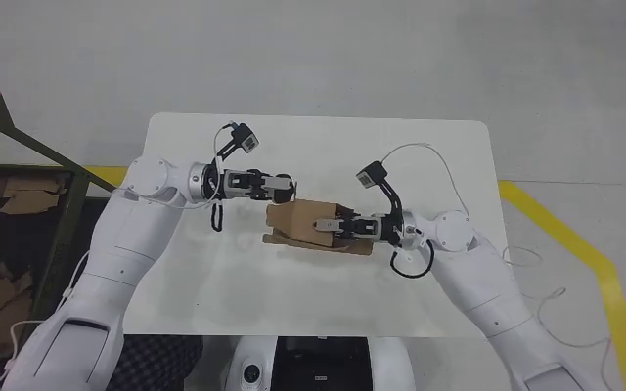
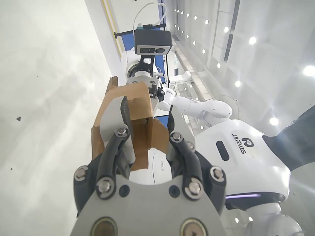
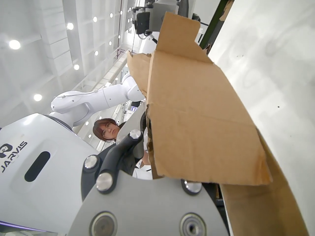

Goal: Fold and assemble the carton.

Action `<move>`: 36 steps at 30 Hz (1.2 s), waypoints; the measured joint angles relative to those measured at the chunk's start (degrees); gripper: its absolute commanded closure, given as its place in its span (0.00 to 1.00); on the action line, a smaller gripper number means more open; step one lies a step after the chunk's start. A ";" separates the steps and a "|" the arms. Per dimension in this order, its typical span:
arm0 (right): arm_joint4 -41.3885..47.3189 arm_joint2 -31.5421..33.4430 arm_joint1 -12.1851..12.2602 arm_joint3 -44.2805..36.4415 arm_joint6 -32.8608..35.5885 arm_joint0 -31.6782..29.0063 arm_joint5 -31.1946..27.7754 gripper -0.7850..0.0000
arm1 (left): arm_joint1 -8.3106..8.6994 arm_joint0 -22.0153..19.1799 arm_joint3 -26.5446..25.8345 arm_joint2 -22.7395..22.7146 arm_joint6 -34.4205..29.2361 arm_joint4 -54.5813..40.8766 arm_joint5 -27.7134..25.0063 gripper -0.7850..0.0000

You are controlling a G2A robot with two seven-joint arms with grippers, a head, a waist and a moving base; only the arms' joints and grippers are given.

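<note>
The grey floor (image 1: 313,49) carries a yellow line (image 1: 550,219) that runs off to the right of the white surface (image 1: 293,293). At the far left stands a green frame (image 3: 213,18) with cardboard scraps (image 1: 27,200) inside it. The brown carton (image 1: 301,221) is held in the air above the middle of the surface, its long side running left to right. It is only partly folded: one flap juts out flat at its near left corner, and more loose flaps spread at its right end, clear of the surface. The left gripper (image 2: 147,114) comes in from the left at the carton's far left corner. Its jaws stand wide apart with a corner of the carton's wall between them, one toothed pad (image 2: 125,109) lying close along the outside of a panel and the other well clear of the cardboard, so nothing is pinched. The right gripper (image 1: 328,226) reaches in from the right over the carton's right half. Its jaws are shut on the cardboard.
</note>
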 measured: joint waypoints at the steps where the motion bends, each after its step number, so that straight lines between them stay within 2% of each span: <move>1: -0.09 -0.23 -0.05 0.00 0.02 0.08 0.07 1.00 | -0.04 -0.06 -0.10 0.12 -0.03 -0.10 0.01 0.60; 10: 0.20 -1.25 -0.44 1.49 -0.08 0.90 -0.02 1.00 | -0.28 -0.41 -0.61 0.82 -0.01 -0.58 -0.11 0.58; 21: 1.19 2.28 0.09 3.23 -3.10 0.14 -1.39 1.00 | 0.12 0.88 -0.95 -1.02 0.63 -1.06 -0.39 0.58; 36: 0.13 3.50 0.07 4.10 -6.96 -0.19 -1.28 1.00 | -0.04 1.81 -2.86 0.32 0.72 0.21 -0.19 0.57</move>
